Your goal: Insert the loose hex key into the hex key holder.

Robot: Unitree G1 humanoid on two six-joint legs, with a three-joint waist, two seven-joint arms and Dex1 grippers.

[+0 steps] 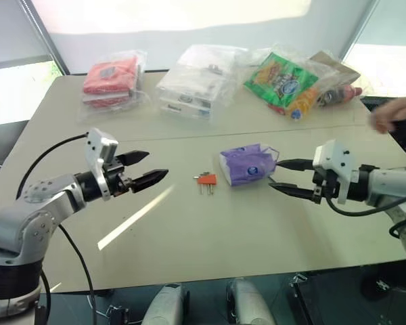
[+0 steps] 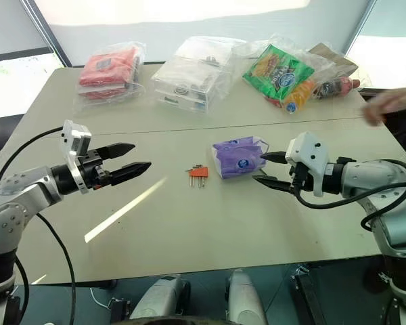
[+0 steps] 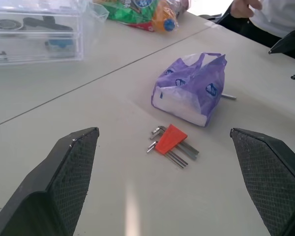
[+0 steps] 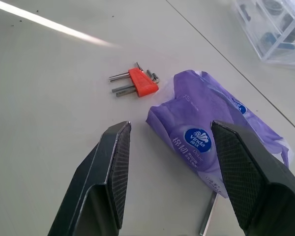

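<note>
The hex key holder [image 1: 205,179] is seen lying flat near the middle of the table [image 1: 210,237], just beside the purple tissue pack [image 1: 247,164] on its left. The loose hex key [image 4: 208,214] lies on the table on the other side of that pack, partly tucked under it, towards the right edge. The left gripper [image 1: 145,168] is held released above the table, left of the holder, grasping nothing. The right gripper [image 1: 284,175] is likewise held parted and empty, just right of the pack.
</note>
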